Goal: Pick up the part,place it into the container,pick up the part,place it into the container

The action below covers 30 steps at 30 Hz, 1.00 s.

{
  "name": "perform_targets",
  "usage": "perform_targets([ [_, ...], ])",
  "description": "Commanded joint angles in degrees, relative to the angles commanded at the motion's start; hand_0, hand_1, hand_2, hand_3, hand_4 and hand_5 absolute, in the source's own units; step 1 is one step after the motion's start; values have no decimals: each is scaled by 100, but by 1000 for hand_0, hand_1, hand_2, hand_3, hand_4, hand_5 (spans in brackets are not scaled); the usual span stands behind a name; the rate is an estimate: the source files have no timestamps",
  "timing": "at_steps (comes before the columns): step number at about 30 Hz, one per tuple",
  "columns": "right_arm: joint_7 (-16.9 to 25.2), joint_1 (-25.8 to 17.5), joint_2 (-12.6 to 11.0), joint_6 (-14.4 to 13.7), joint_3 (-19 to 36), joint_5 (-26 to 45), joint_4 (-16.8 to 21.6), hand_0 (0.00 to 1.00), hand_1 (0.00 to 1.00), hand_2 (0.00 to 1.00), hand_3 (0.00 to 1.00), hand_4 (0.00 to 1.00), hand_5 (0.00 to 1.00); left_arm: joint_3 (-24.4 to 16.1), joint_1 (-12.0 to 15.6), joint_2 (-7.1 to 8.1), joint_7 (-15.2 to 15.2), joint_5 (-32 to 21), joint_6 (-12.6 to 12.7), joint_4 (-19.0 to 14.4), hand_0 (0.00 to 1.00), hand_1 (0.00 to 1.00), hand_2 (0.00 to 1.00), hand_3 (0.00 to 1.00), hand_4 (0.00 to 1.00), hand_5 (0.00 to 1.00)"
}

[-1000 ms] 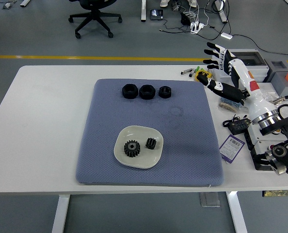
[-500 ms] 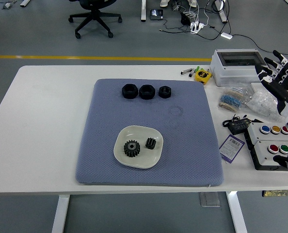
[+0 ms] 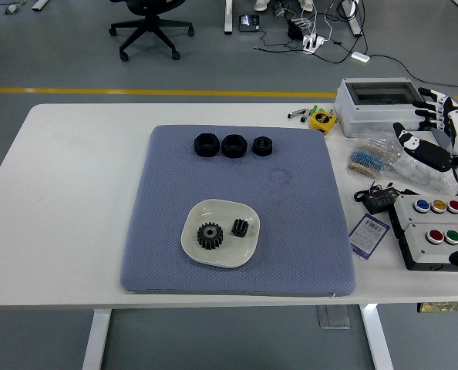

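Dish [image 3: 248,250] holds large gear [image 3: 210,236] and small gear [image 3: 240,227]; nothing else.

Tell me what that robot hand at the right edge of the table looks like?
Only the right hand shows. It is white and black: slim jointed fingers with white segments and black tips, a black thumb and palm area with white spots, and a white shell along the back toward the wrist. A small red-orange mark sits near its upper edge. No cables are visible on it.

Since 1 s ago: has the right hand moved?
Yes. The right hand has swung right, from beside the yellow tape measure to past the grey box, at the picture's right edge, fingers spread, holding nothing.
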Motion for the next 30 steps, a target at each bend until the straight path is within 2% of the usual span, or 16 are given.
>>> perform_targets([
  [4,-85,5,21,-67,30,-918,-23,682,738,781,869,539,195,-15,-5,2,2,31,-8,-2,535,566,583,610,624,626],
  [5,-81,7,21,-65,25,-1157,-24,677,727,772,862,443,158,-16,-5,4,2,33,-9,-3,535,567,581,610,623,625],
  [7,-63,14,19,-74,12,-1348,-33,677,727,772,862,443,158,-27,-10,9,7,54,-18,-5,535,567,581,610,623,625],
  [22,42,6,29,-82,-99,-1142,-76,647,700,749,842,432,146,-127,10,26,41,224,-62,-14,537,568,582,610,624,626],
  [23,46,3,29,-88,-103,-1136,-76,533,580,638,780,334,105,-134,11,27,43,238,-66,-15,538,569,584,611,625,626],
  [28,150,8,23,-139,-141,-985,-88,533,580,638,780,334,105,-181,6,35,55,349,-89,-17,538,569,584,611,625,626],
  [29,191,11,22,-154,-144,-942,-91,427,458,505,554,8,243,-203,2,36,56,406,-98,-17,539,569,584,612,625,625],
  [30,202,12,22,-158,-145,-931,-92,427,458,505,554,8,243,-210,1,37,56,424,-100,-17,539,569,584,612,625,625],
])
